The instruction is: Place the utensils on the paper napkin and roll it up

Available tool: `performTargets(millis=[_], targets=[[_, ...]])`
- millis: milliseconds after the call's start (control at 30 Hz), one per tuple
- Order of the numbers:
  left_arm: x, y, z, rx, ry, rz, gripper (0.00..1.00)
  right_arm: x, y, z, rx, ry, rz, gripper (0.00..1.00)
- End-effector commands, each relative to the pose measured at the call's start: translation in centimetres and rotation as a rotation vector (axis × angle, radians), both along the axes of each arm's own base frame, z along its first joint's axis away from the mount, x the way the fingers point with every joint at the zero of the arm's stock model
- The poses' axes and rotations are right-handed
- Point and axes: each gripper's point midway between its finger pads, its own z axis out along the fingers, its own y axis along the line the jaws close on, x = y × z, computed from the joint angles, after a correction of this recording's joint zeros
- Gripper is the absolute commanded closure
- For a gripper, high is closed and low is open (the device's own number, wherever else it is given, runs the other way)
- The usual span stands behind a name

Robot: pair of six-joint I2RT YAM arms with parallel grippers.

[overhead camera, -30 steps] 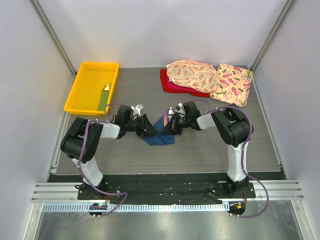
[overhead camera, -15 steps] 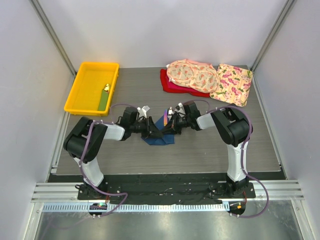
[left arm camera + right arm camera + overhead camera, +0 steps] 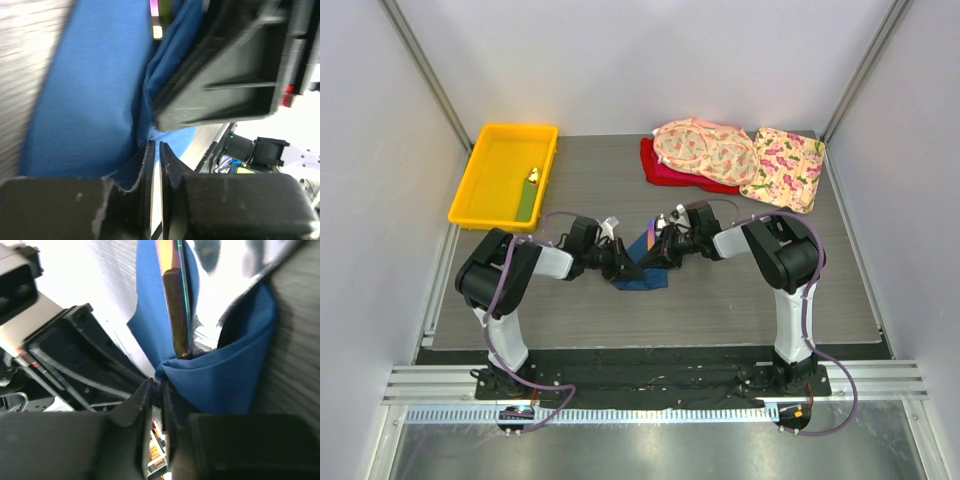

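From above, one paper napkin (image 3: 645, 277) lies on the bench (image 3: 740, 290) between left gripper (image 3: 623, 265) and right gripper (image 3: 657, 256). One yellow tray (image 3: 470, 185) and a red cloth (image 3: 655, 168) under floral cloths (image 3: 705, 150) sit behind. Left wrist: jaws at a narrow slit on the napkin's edge, right gripper looming beyond. Right wrist: jaws opening at the fold; one utensil handle (image 3: 176, 305) shows inside.

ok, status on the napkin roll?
Left gripper shut on paper napkin edge; right gripper opening at its opposite fold. Utensil handle lying in the fold. Nothing in the way.
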Motion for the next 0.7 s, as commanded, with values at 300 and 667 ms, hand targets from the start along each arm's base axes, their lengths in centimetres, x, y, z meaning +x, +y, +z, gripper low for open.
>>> performTargets(millis=[300,667], targets=[[0.8,0.9,-1.2,0.056,0.0,0.018,0.94,2.7,-0.7,9.1,-0.008,-0.277,0.035,0.68],[0.8,0.7,-0.9,0.045,0.001,0.009,0.95,2.5,-3.7,5.9,-0.283,-0.354,0.09,0.92]])
